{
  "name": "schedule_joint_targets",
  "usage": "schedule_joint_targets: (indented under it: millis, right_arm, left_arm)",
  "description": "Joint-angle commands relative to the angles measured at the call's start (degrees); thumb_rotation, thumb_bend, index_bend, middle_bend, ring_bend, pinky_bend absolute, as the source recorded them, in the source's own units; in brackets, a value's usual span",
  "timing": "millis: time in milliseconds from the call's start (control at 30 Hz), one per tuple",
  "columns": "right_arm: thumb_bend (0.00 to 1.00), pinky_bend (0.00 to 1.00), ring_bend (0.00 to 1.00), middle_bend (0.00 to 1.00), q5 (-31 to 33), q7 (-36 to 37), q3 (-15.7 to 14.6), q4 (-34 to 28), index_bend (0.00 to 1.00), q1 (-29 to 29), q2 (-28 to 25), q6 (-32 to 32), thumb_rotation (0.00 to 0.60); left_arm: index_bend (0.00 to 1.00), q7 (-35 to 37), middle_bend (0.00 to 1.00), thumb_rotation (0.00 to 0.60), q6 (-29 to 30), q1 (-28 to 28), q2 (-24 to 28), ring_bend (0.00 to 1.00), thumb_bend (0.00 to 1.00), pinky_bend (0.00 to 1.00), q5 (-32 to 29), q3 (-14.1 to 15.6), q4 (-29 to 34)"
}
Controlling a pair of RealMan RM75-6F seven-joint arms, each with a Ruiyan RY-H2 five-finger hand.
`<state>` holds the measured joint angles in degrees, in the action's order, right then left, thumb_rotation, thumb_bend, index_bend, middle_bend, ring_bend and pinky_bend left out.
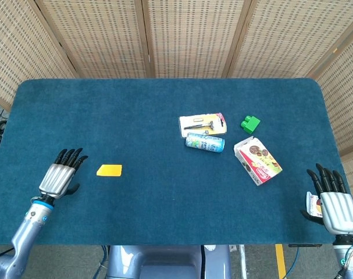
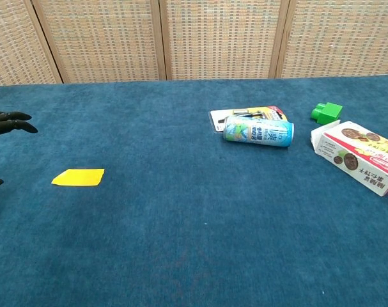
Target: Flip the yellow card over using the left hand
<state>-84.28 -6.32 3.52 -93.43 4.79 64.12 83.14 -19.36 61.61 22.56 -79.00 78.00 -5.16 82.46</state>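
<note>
Here, the flat yellow rectangular card point(image 1: 109, 170) is lying on the dark blue felt-covered table point(image 1: 135, 116), just beside the left hand point(image 1: 61, 175) but apart from it; the hand's black fingers point(image 1: 71, 157) are being held straight and slightly apart, with nothing gripped. The right hand point(image 1: 333, 200) is being held above the table's far right edge, fingers spread and empty. Well apart from the card, a blue drinks can point(image 1: 204, 142), a carded razor pack point(image 1: 202, 124), a green toy brick point(image 1: 250, 123) and a red-and-white snack box point(image 1: 257, 160) are lying together.
</note>
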Motion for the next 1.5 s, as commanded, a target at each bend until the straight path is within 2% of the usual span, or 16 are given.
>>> schedule_joint_targets:
  millis: [33, 133, 400, 767, 1267, 1500]
  right_arm:
    - [0.05, 0.0, 0.0, 0.0, -0.04, 0.16, 0.01, 0.11, 0.08, -0.01, -0.03, 0.03, 0.6]
    - [0.05, 0.0, 0.0, 0.0, -0.07, 0.26, -0.01, 0.19, 0.08, -0.02, -0.01, 0.04, 0.6]
    - [0.05, 0.0, 0.0, 0.0, -0.51, 0.12, -0.08, 0.18, 0.08, -0.11, 0.16, 0.45, 0.6]
    - [0.05, 0.0, 0.0, 0.0, -0.52, 1.17, 0.12, 0.66, 0.08, -0.2, 0.1, 0.76, 0.6]
    - [0.05, 0.0, 0.0, 0.0, -0.72, 2.23, 0.26, 1.19, 0.08, -0.29, 0.15, 1.12, 0.6]
    - [0.05, 0.0, 0.0, 0.0, -0.79, 2.81, 0.45, 1.52, 0.08, -0.37, 0.2, 1.49, 0.6]
  left_arm:
    - [0.17, -0.2, 0.0, 0.6, -0.34, 0.7, -1.18, 0.0, 0.34, 0.0, -0.65, -0.15, -1.36]
    - [0.22, -0.3, 0.0, 0.6, -0.18, 1.0, -1.7, 0.0, 0.35, 0.0, -0.88, -0.21, -1.98]
    - [0.23, -2.06, 0.0, 0.6, -1.87, 2.93, -2.77, 0.0, 0.36, 0.0, -1.69, 0.06, -3.03]
    - [0.36, -4.43, 0.0, 0.6, -3.42, 4.56, -5.39, 0.0, 0.41, 0.0, -3.95, 0.04, -5.34]
    - [0.37, -4.24, 0.0, 0.6, -4.07, 6.51, -8.87, 0.0, 0.42, 0.0, -3.67, 0.78, -10.34]
    - [0.37, -4.32, 0.0, 0.6, -4.41, 7.53, -10.69, 0.0, 0.4, 0.0, -2.68, 1.37, -12.89]
